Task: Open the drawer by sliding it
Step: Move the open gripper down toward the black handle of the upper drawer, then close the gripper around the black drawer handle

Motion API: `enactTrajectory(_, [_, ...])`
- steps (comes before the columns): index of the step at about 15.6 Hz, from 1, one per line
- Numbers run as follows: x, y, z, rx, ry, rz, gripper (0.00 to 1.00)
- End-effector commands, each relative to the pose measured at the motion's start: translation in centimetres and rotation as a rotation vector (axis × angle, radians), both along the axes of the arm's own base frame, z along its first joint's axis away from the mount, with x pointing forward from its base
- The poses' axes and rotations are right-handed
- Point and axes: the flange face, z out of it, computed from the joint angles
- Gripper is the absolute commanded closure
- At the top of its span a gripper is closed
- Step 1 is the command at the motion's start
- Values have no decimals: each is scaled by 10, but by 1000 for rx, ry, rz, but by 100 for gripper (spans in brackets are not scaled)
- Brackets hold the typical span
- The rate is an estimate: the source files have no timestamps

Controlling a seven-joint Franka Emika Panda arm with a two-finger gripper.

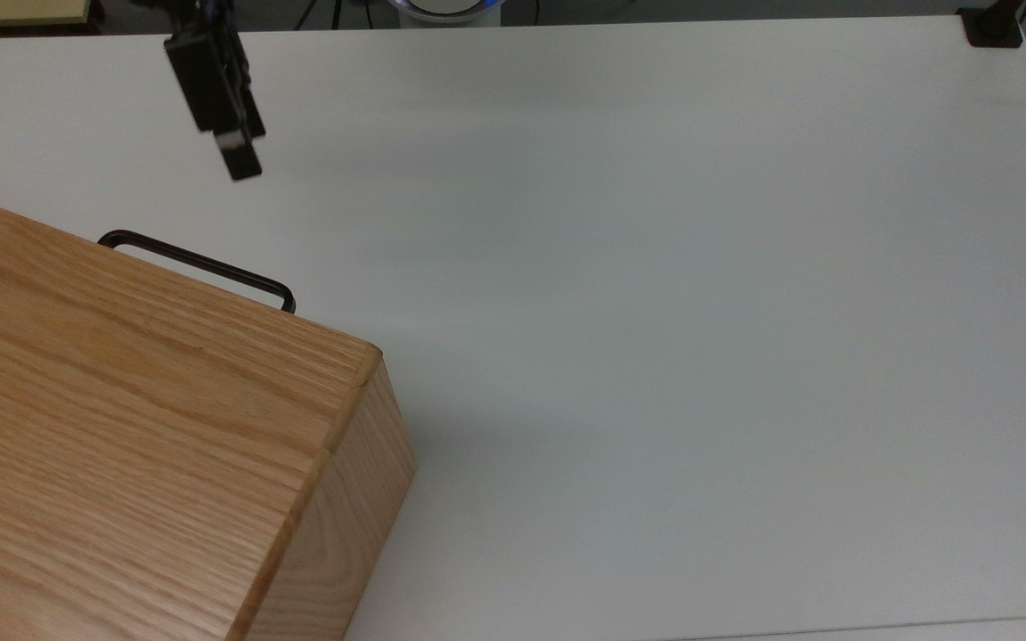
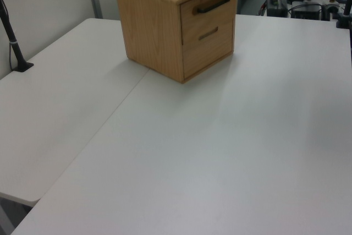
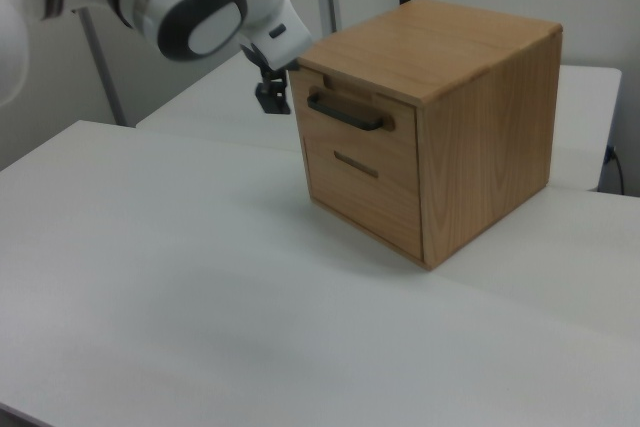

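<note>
A light oak wooden drawer (image 3: 352, 125) with a thin black metal bar handle (image 3: 346, 112) sits shut in the upper slot of a large oak box casing (image 3: 470, 137) on a white table (image 1: 655, 267). The drawer front faces the black two-finger pincer (image 1: 232, 147). The handle's long axis runs horizontally along the front panel and, in the top view, diagonally from upper left to lower right (image 1: 197, 265). In the top view the handle lies below the pincer, near but apart from it. In the right view the pincer (image 3: 270, 95) hangs just left of the drawer front at handle height. Its fingers are apart.
</note>
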Motion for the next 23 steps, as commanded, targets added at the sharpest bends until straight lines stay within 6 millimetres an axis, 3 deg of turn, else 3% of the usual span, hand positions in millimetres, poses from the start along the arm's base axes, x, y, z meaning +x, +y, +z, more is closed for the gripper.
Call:
enactTrajectory(1, [15,-12,-17,20,-43,-94,28])
enactTrajectory(6, [30,-22,-40,12,-64,-146,34])
enactTrajectory(9, [34,-24,-52,9,-57,-152,59])
enactTrajectory(11, [37,-25,-58,9,-49,-153,59])
enactTrajectory(14, [39,-25,-65,7,-39,-152,71])
enactTrajectory(16, [42,-28,-72,9,-30,-156,71])
enactTrajectory(18, [43,-34,-64,8,-47,-165,74])
enactTrajectory(19, [43,-34,-64,5,-45,-163,83])
enactTrajectory(23, [40,-34,-61,-11,-44,-153,95])
